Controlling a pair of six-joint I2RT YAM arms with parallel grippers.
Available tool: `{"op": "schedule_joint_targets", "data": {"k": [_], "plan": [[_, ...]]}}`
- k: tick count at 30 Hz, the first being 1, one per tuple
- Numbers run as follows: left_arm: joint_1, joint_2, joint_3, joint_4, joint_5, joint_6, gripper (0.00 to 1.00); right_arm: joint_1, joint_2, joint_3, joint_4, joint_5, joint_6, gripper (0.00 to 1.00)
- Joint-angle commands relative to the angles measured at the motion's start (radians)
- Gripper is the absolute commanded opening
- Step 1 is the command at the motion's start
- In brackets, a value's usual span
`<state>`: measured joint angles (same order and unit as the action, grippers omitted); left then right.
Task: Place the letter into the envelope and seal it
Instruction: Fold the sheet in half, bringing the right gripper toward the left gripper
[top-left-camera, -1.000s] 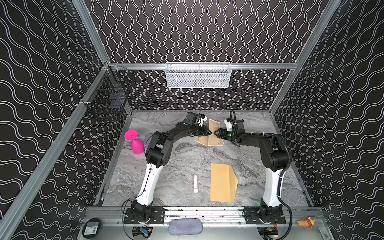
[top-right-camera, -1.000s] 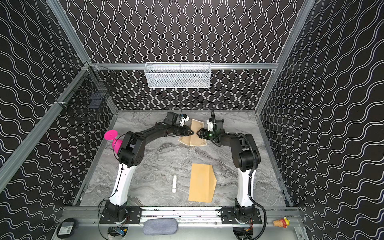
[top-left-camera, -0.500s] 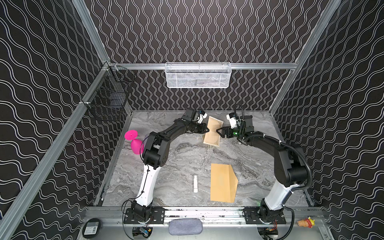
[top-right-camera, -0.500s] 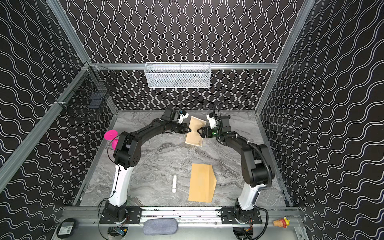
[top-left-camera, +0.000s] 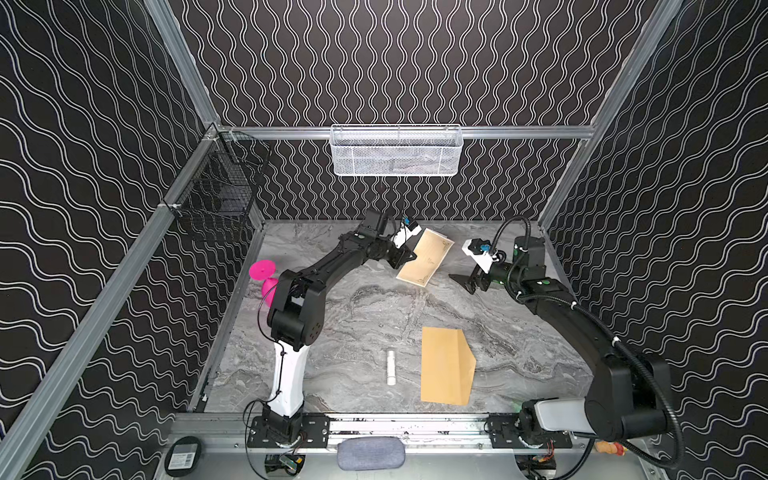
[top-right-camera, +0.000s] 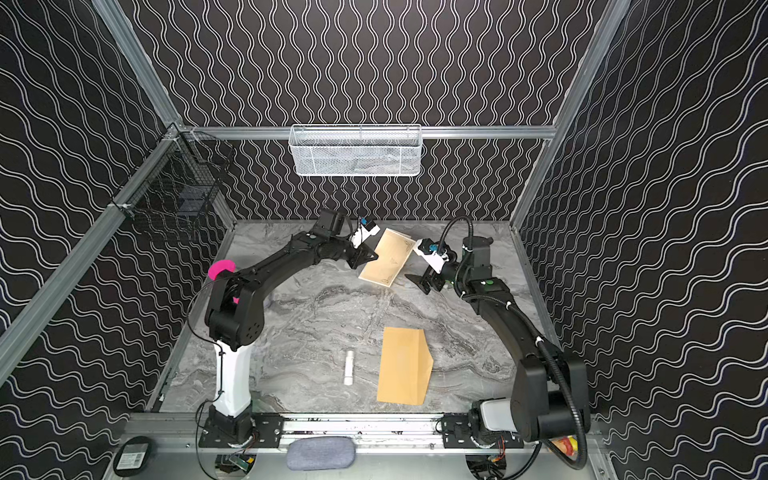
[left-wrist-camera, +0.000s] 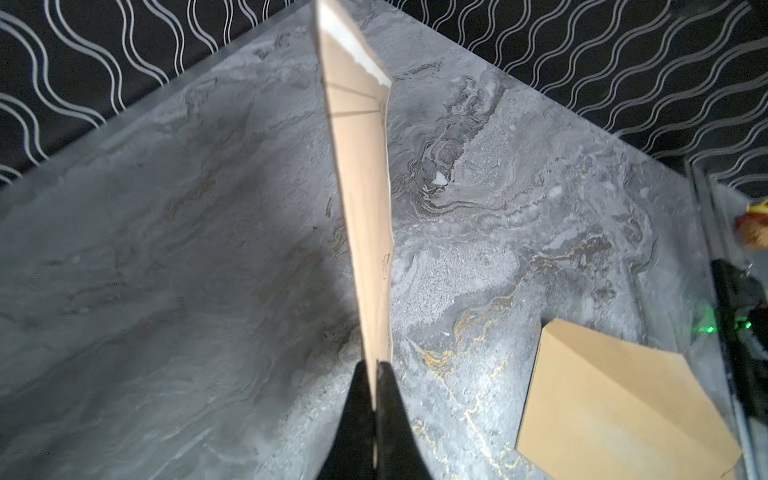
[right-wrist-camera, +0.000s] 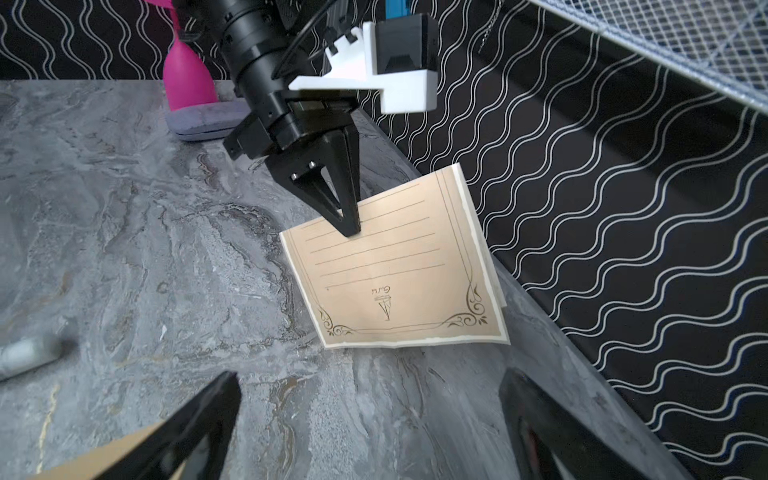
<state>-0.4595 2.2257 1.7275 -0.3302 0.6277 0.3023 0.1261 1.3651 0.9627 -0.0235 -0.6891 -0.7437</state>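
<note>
I am pinching the letter (right-wrist-camera: 399, 274) in my left gripper (right-wrist-camera: 351, 230), high behind the envelope (top-left-camera: 444, 365), so I can carry it over. My right gripper (right-wrist-camera: 370, 378) is gaping wide, empty.

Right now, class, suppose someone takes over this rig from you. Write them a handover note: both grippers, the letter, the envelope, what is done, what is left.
The left gripper: fingers shut on one edge of the letter, which looks folded and is held up over the back of the table.
The right gripper: open, empty, facing the letter, not touching it.
The envelope: flat near the front of the table, apart from both arms.
Done: letter picked up.
Left: slide the letter into the envelope, then seal it.
</note>
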Motion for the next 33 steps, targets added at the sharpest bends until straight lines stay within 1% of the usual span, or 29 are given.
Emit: {"op": "schedule_joint_targets", "data": {"k": [1, 4, 6, 9, 12, 15, 20, 22, 28, 30, 33], "plan": [[-0.008, -0.044, -0.022, 0.062, 0.028, 0.217, 0.00, -0.022, -0.008, 0.028, -0.121, -0.051, -0.123, 1.00], [-0.018, -0.075, -0.031, 0.033, 0.025, 0.323, 0.00, -0.031, -0.003, 0.091, -0.192, -0.070, -0.155, 1.00], [-0.024, -0.079, -0.008, -0.048, 0.039, 0.418, 0.00, -0.031, -0.003, 0.117, -0.224, -0.080, -0.176, 1.00], [-0.036, -0.089, 0.000, -0.114, -0.015, 0.497, 0.00, -0.031, -0.009, 0.142, -0.255, -0.098, -0.222, 1.00], [-0.043, -0.134, -0.063, -0.062, -0.049, 0.538, 0.00, -0.031, -0.015, 0.159, -0.271, -0.107, -0.260, 1.00], [-0.047, -0.177, -0.120, 0.001, -0.049, 0.572, 0.00, -0.031, -0.012, 0.202, -0.326, -0.121, -0.305, 1.00], [-0.065, -0.205, -0.130, 0.000, -0.034, 0.621, 0.00, -0.011, 0.008, 0.254, -0.382, -0.142, -0.369, 0.98], [-0.071, -0.205, -0.120, -0.022, -0.023, 0.635, 0.00, 0.010, 0.027, 0.280, -0.422, -0.132, -0.403, 0.95], [-0.088, -0.212, -0.128, -0.045, -0.029, 0.655, 0.00, 0.057, 0.083, 0.328, -0.457, -0.096, -0.417, 0.86], [-0.090, -0.218, -0.134, -0.041, -0.029, 0.655, 0.00, 0.067, 0.104, 0.348, -0.472, -0.084, -0.426, 0.78], [-0.091, -0.219, -0.135, -0.040, -0.027, 0.658, 0.00, 0.077, 0.142, 0.394, -0.523, -0.070, -0.440, 0.63]]}}
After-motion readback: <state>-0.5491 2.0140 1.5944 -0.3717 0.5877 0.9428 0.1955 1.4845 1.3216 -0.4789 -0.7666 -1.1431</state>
